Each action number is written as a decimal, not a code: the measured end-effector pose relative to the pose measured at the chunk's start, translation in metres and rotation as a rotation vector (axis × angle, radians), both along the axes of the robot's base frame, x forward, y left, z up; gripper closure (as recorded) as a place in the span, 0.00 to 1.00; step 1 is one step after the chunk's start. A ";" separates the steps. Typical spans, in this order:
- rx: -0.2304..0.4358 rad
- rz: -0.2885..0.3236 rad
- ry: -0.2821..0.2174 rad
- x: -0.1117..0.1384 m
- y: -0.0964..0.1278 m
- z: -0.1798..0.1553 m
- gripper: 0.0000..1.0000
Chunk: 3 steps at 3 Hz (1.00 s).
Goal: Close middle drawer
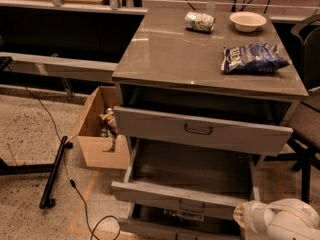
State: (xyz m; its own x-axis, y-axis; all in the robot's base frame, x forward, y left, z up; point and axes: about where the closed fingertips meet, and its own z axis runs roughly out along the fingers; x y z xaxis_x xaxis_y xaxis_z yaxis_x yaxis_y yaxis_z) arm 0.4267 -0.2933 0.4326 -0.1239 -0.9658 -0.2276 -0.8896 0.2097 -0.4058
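The middle drawer [190, 171] is pulled far out of the grey cabinet [200, 59]. Its low narrow face [150, 193] carries a small dark bar handle [191, 207], and its grey interior shows nothing inside. Above it the top drawer [200, 130], with a taller face panel, stands part open. The white rounded end of the arm shows at the lower right corner, beside the right end of the middle drawer's face. The gripper itself is in view.
A blue snack bag [252, 58], a can on its side [199, 21] and a white bowl [247, 20] lie on the cabinet top. An open cardboard box [97, 134] stands at the cabinet's left. Cables and a black bar [52, 171] lie on the floor. A bottom drawer [175, 226] is open.
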 end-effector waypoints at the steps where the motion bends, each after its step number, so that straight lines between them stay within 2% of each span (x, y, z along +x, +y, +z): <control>1: -0.003 -0.007 -0.033 0.030 0.010 -0.008 1.00; 2: -0.022 -0.003 -0.054 0.055 0.026 -0.028 1.00; 3: -0.070 0.031 -0.092 0.078 0.037 -0.042 1.00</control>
